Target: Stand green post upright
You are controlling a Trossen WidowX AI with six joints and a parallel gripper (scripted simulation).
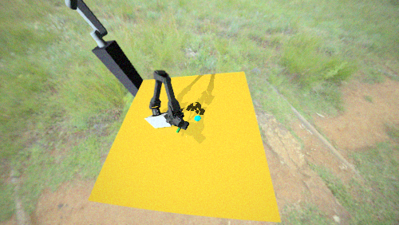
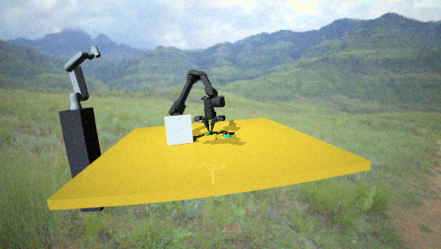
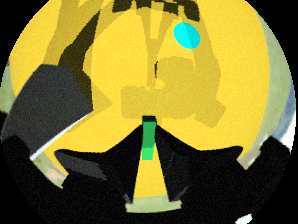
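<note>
The green post (image 1: 178, 130) (image 2: 209, 133) (image 3: 148, 142) is between the fingertips, its dark end showing in the wrist view. My gripper (image 2: 211, 132) (image 3: 148, 127) points down and is shut on the post. It holds the post a little above the yellow table (image 1: 183, 175) (image 2: 265, 163) (image 3: 240, 80). The post's exact tilt is hard to tell; it does not look upright. The flat cyan circle (image 1: 197, 118) (image 2: 227, 136) (image 3: 187, 35) lies on the table, to the right of the gripper in the top and exterior views and at the upper right in the wrist view, apart from the post.
A white panel (image 1: 156, 120) (image 2: 178, 130) stands left of the gripper; its dark side (image 3: 47, 102) shows at the left of the wrist view. A grey and black arm (image 1: 91, 17) (image 2: 78, 79) stands on a dark pedestal (image 1: 117, 65) (image 2: 79, 137) beyond the table's left edge. Arm shadows cross the table.
</note>
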